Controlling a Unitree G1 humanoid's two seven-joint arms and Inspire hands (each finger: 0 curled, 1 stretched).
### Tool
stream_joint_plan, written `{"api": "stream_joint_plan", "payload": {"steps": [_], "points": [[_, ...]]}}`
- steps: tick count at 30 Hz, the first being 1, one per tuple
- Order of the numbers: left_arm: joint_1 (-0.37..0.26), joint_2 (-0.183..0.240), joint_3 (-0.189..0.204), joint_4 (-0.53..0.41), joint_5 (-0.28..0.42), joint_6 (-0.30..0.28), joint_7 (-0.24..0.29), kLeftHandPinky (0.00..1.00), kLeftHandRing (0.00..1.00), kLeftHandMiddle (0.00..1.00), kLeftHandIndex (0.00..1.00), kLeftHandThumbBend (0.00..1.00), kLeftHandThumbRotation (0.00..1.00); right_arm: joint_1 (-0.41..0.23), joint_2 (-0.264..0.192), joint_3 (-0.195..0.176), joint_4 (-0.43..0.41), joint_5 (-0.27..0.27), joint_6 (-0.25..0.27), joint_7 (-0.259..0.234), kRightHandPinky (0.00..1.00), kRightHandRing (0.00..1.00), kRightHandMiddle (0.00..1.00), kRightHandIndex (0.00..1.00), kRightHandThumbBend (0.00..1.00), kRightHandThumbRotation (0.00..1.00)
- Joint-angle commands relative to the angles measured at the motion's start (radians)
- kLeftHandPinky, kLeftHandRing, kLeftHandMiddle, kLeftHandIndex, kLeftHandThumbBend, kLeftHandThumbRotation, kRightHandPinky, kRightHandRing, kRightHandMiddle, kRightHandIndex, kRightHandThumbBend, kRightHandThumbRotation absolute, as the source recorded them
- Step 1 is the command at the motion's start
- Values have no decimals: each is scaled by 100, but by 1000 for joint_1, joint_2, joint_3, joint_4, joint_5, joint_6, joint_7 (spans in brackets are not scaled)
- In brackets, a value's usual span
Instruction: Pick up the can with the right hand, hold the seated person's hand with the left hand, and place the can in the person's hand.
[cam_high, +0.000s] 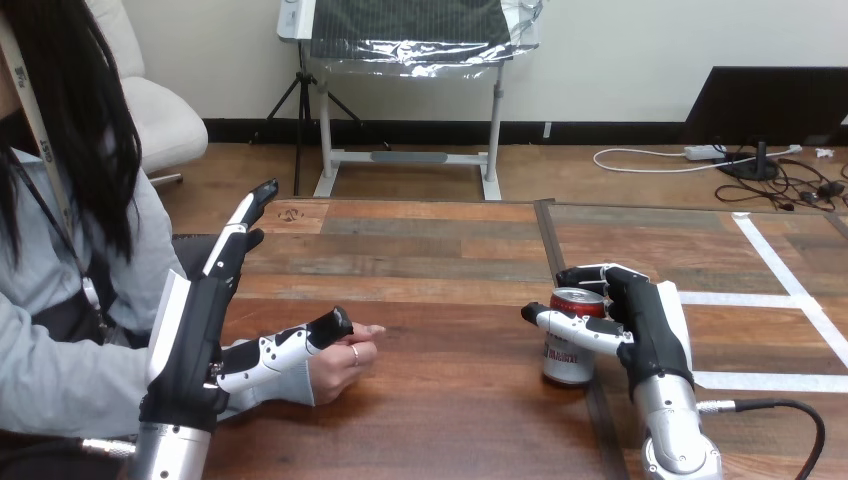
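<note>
I'm curling the right hand (640, 320) round the can's (572, 340) middle on the worktop (430, 300). Thin, slick walls probably dent easily. Left hand (195, 330) is hovering spread, thumb over the person's hand (345, 355).

Table (430, 250): wood planks in mixed browns, grain visible, matt, with a faint sheen towards the near edge.

Tape strips (790, 285): white, matt, paper-like, lying flat on the table's right part.

Can (568, 350): metal, glossy; whitish-silver wall with red print and a red upper band, bare silvery rim on top.

Right hand (640, 320): black hard plastic, smooth, semi-gloss; white shells and thumb segments of smooth plastic, lightly shiny.

Left hand (195, 330): same black plastic body, satin; a long white shell along its back, smooth and clean; fingertips black and matt.

Right forearm (675, 415), left forearm (165, 455): silver metal, smooth, soft brushed sheen.
</note>
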Motion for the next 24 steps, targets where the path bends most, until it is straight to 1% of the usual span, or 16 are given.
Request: {"api": "stream_joint_plan", "payload": {"steps": [1, 8, 16, 22, 24], "points": [[-68, 8, -17, -25, -19, -22, 3, 91, 95, 95, 93, 100, 55, -24, 6, -10, -39, 14, -35, 0, 37, 45, 59, 56, 79, 0], [-72, 5, -20, -19, -16, -23, 9, 92, 96, 95, 93, 100, 56, -21, 7, -14, -40, 19, -55, -3, 36, 44, 58, 56, 78, 0], [-74, 6, -22, -14, -13, -25, 13, 92, 96, 94, 92, 100, 56, -17, 9, -15, -39, 19, -87, -10, 36, 45, 58, 56, 78, 0], [-73, 6, -26, -16, -7, -23, 15, 93, 96, 93, 92, 100, 57, -12, 12, -13, -39, 16, -119, -17, 35, 44, 58, 55, 78, 0], [-74, 6, -29, -13, -9, -27, 14, 93, 96, 93, 92, 100, 57, -9, 14, -13, -39, 16, -139, -17, 34, 44, 58, 55, 78, 0]]}}
